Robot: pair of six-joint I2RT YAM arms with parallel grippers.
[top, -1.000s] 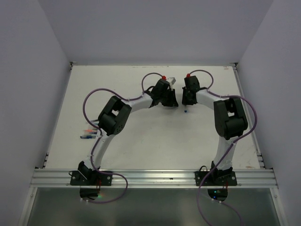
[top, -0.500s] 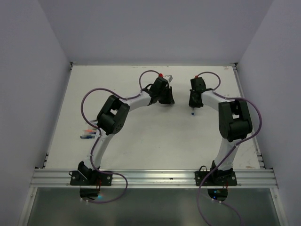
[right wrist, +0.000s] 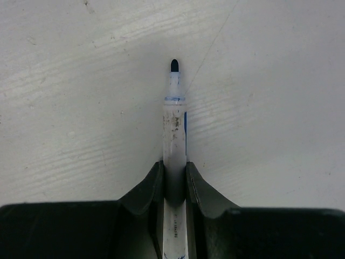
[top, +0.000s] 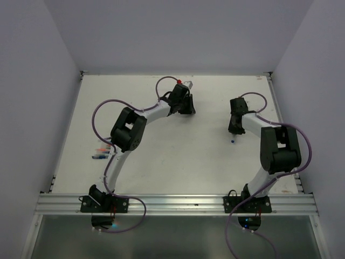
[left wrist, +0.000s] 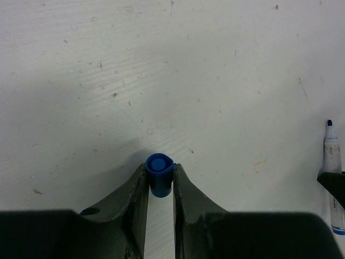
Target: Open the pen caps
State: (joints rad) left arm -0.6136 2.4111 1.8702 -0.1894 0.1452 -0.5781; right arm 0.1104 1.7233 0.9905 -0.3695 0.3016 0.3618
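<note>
Cap: blue, off its pen, pinched at the lower middle of the left wrist view. Its round end faces the camera and its long axis runs in line with the fingers.
Left pincer: almost closed, both tips pressed on the cap's sides. It hangs over the desk at the upper middle of the top view.
Pen: uncapped, dark tip bare. The barrel runs straight up the middle of the right wrist view, tip pointing away from the fingers.
Right pincer: narrowed onto the barrel, holding it lengthwise, at the right of the top view.
Cap to pen: well apart. From the left pincer the pen shows at the right edge of its view, so cap and pen are fully separated.
Other pens: a small cluster at the left edge of the desk. They are too small to tell whether capped.
Nearer arm: the left, judging by that cluster lying beside its lower links.
Next move, as a judgement: each pincer must release its piece onto bare desk before reaching lower left.
</note>
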